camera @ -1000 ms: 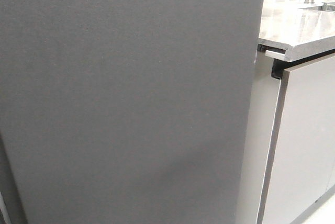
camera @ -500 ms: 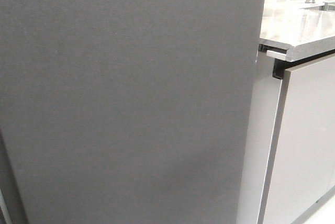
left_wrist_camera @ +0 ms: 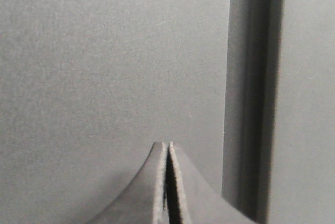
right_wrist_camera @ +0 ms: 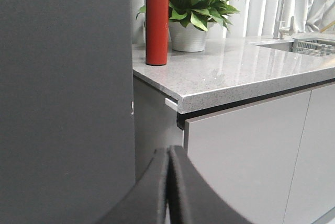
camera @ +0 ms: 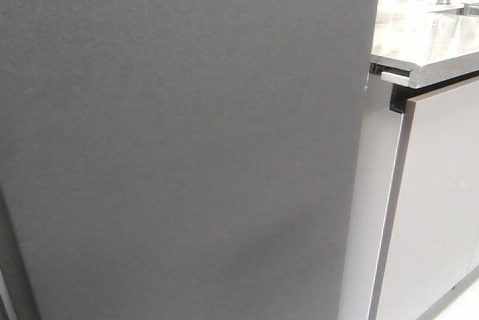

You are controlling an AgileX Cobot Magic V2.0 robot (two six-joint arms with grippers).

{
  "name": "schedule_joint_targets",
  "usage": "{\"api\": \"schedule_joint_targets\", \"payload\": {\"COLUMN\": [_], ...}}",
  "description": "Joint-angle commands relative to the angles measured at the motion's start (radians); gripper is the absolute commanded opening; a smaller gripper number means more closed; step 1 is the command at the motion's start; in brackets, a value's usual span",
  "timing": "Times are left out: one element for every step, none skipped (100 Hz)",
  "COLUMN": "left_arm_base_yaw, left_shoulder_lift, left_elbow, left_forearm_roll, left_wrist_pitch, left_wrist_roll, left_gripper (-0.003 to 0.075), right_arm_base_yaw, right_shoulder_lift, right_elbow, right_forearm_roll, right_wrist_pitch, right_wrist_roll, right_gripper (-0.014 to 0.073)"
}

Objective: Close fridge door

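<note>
Here the fridge door (camera: 179,140) is seen filling the left and centre of the front view as a plain dark-grey panel, its right edge standing just beside the pale cabinet front (camera: 434,208) below the speckled worktop (camera: 426,40). No gap or inner lining is shown in the front view, so the door is judged to be shut or very nearly so; whether the seal is fully seated cannot be told.

The left pincer (left_wrist_camera: 167,182) is shown with its fingers pressed together and nothing held, pointed at the door face close to a vertical seam (left_wrist_camera: 251,98); contact with the panel cannot be confirmed. The right pincer (right_wrist_camera: 168,182) is likewise drawn together and empty, held in front of the cabinet front, to the right of the door edge. A red flask (right_wrist_camera: 157,22) and a potted plant (right_wrist_camera: 191,9) are seen at the far side of the worktop, well apart from both arms.

For the step in hand, a flat, steady push by the left pincer is advised, applied square to the panel and near the free edge, so that the seal is closed evenly. The right arm is best kept clear of the door edge.
</note>
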Motion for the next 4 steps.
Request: {"api": "schedule_joint_targets", "payload": {"left_arm_base_yaw": [-0.004,-0.004,-0.004,-0.004], "left_shoulder_lift": [-0.02,-0.02,-0.02,-0.02], "left_elbow": [0.035,0.035,0.035,0.035], "left_forearm_roll": [-0.006,-0.006,-0.006,-0.006], "left_wrist_pitch": [-0.072,-0.072,-0.072,-0.072], "left_wrist_roll": [-0.005,-0.005,-0.005,-0.005], "left_gripper": [-0.002,-0.002,-0.002,-0.002], "right_arm_base_yaw": [-0.007,-0.007,-0.007,-0.007], "right_shoulder_lift": [0.004,0.004,0.004,0.004], "right_elbow": [0.02,0.02,0.02,0.02], "right_forearm_roll": [-0.011,-0.011,-0.011,-0.011], "right_wrist_pitch": [-0.074,-0.074,-0.074,-0.074], "right_wrist_roll": [-0.004,-0.004,-0.004,-0.004], "right_gripper": [-0.0045,-0.0045,-0.0045,-0.0044]}}
